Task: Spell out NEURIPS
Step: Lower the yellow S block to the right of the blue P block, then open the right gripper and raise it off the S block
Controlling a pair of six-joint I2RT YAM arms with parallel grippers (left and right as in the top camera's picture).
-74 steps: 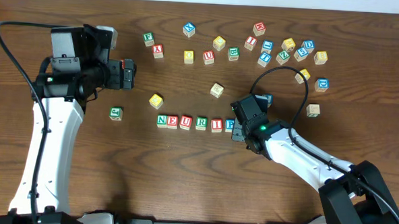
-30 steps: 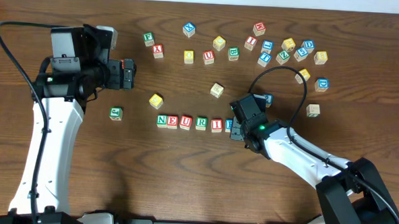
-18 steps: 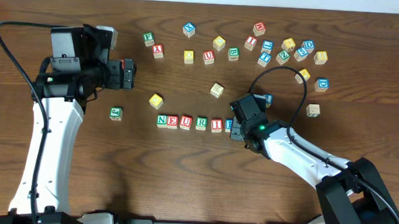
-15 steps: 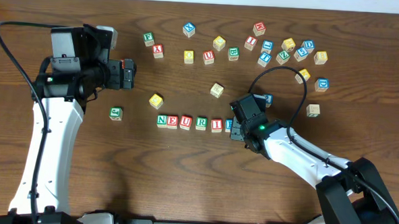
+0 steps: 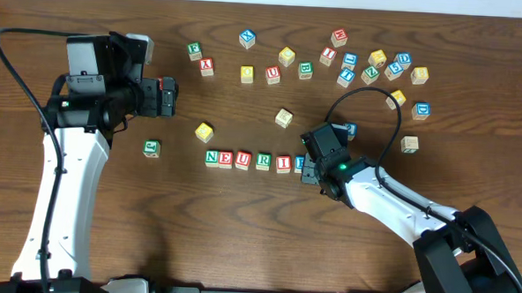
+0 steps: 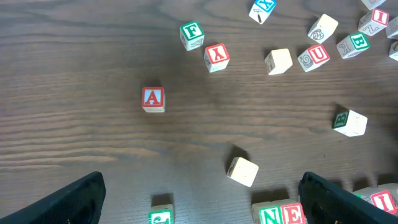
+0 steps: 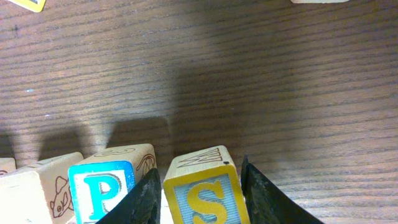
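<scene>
Now the S block [image 7: 202, 193] sits beside the P block [image 7: 102, 186], so NEURIPS [image 5: 263, 161] looks done; right fingers [image 7: 264, 202] are around it, can't tell if squeezing; left fingers [image 6: 68, 205] wide open.

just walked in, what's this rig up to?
It's spelling NEURIPS with letter cubes. The right hand sits at the end of the row, fingers flanking the yellow S cube beside the blue P cube; unclear whether it grips. N, E, U, R, I are lined up. The left hand hangs open, holding nothing.
</scene>
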